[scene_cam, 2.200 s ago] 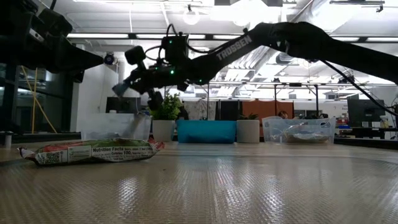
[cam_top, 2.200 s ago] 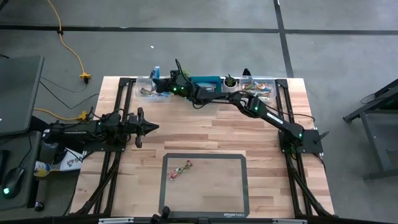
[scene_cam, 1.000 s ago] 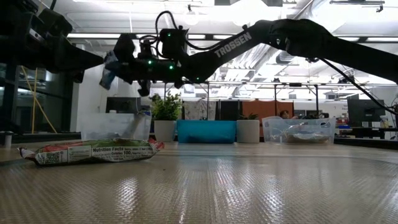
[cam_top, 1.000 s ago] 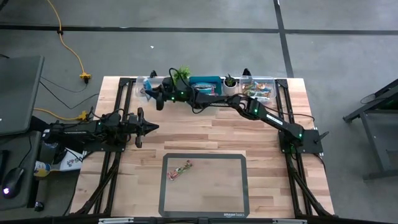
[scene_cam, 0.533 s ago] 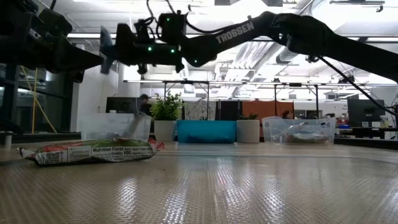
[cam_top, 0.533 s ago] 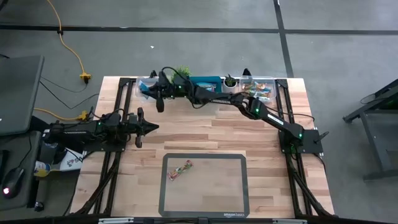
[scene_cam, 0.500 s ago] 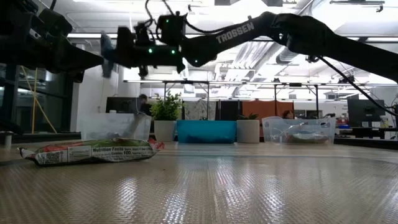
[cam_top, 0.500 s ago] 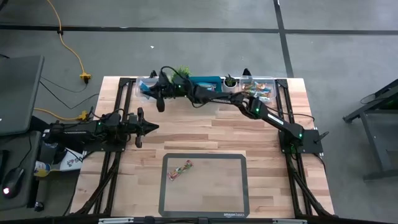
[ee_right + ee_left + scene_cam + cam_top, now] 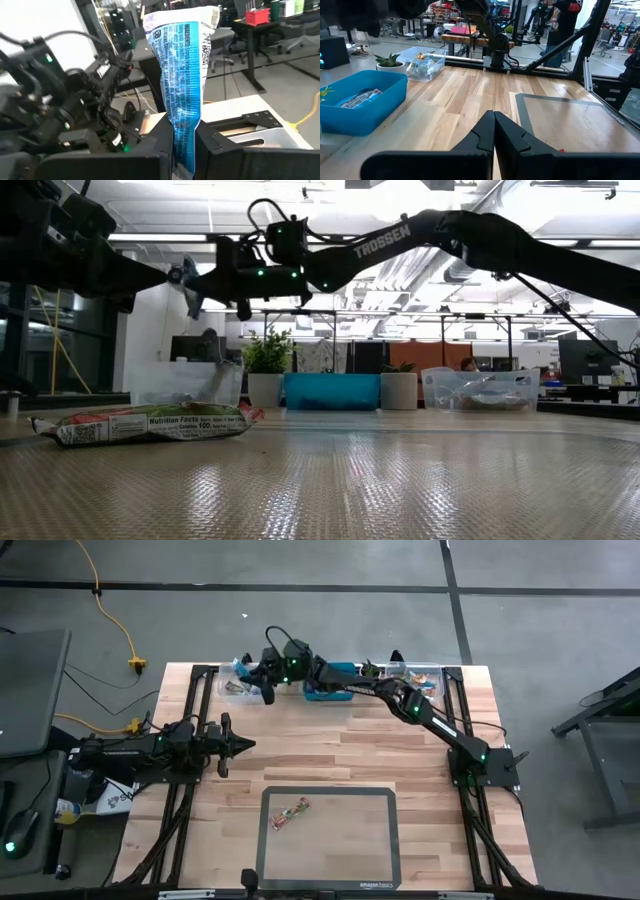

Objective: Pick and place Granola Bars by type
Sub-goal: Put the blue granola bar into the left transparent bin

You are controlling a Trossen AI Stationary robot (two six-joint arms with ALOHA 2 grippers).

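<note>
While clamped, blue granola bar point(image 9: 184, 75) upright.

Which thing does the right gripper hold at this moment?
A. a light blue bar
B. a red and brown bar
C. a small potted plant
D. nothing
A: in the right wrist view the right gripper is shut on a light blue granola bar that stands up between its fingers, high above the table's far left corner.

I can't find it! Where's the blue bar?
The blue bar is pinched in the right tool, up above the clear bin at the table's far left corner.
</note>
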